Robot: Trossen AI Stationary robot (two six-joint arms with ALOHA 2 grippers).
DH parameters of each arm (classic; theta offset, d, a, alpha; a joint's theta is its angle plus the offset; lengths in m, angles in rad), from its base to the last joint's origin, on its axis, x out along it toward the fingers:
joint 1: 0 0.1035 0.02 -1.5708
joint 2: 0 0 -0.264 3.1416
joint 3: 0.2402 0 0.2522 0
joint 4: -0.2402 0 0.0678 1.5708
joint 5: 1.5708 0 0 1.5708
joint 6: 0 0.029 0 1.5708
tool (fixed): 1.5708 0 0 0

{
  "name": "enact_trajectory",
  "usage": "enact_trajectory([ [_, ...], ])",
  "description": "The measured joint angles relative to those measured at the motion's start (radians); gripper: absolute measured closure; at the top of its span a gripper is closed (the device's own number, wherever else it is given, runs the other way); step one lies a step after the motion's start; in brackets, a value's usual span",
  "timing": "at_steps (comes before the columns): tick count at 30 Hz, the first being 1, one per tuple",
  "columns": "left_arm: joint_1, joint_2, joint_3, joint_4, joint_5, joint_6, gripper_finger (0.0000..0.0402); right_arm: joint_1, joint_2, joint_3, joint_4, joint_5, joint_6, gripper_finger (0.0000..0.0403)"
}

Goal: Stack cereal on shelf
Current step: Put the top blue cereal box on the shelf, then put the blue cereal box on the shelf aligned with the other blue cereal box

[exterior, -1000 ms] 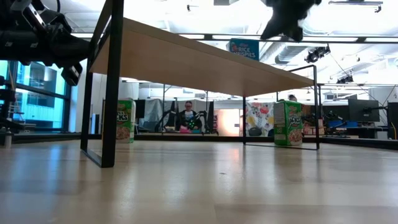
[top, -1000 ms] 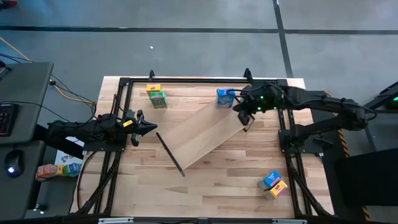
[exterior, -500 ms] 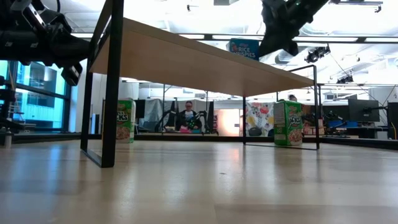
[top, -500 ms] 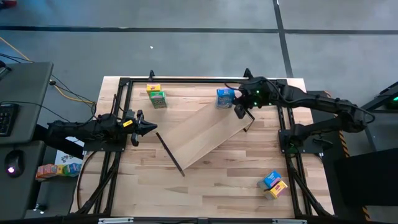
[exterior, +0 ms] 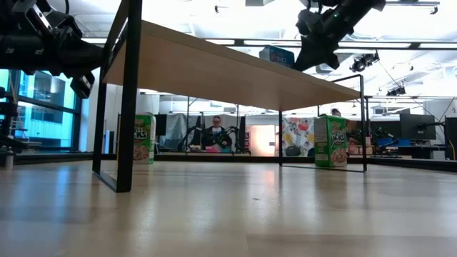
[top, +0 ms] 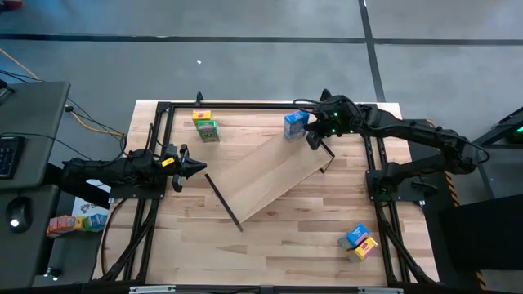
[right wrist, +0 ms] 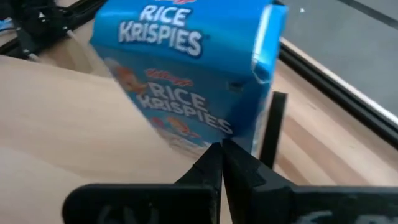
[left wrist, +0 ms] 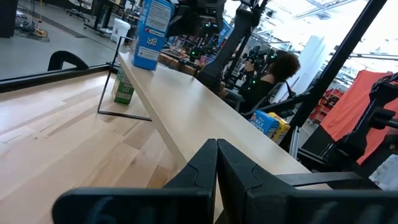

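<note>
Your right gripper (top: 314,137) presses its closed fingers (right wrist: 217,163) against a blue box (top: 295,124), which stands upright at the far end of the shelf (top: 265,175). Your left gripper (top: 196,167), fingers together, waits beside the shelf's near bracket (top: 222,201). A yellow box (top: 201,117) and a green box (top: 208,131) sit at the table's (top: 270,253) far left; a blue and yellow pair (top: 359,242) lies near right.

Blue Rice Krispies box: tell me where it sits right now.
In the high view the blue Rice Krispies box stands on the far right end of the shelf, just left of the right gripper, whose fingers are closed.
</note>
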Motion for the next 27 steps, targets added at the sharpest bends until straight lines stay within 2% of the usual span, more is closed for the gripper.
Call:
enact_trajectory([
  [9, 0.000, 0.000, 0.000, 0.000, 0.000, 0.000, 0.0398, -0.019, -0.027, 0.001, -0.067, -0.068, -0.039, 0.0403],
  [16, 0.000, 0.000, 0.000, 0.000, 0.000, 0.000, 0.0398, -0.019, -0.127, 0.053, -0.359, -0.057, -0.028, 0.0403],
  [18, 0.000, 0.000, 0.000, 0.000, 0.000, 0.000, 0.0398, -0.019, -0.158, 0.063, -0.407, -0.110, 0.029, 0.0403],
  [23, 0.000, 0.000, 0.000, 0.000, 0.000, 0.000, 0.0398, 0.040, -0.215, 0.064, -0.410, -0.324, 0.182, 0.0394],
  [27, 0.000, 0.000, 0.000, 0.000, 0.000, 0.000, 0.0398, 0.162, -0.243, 0.064, -0.412, -0.391, 0.246, 0.0342],
])
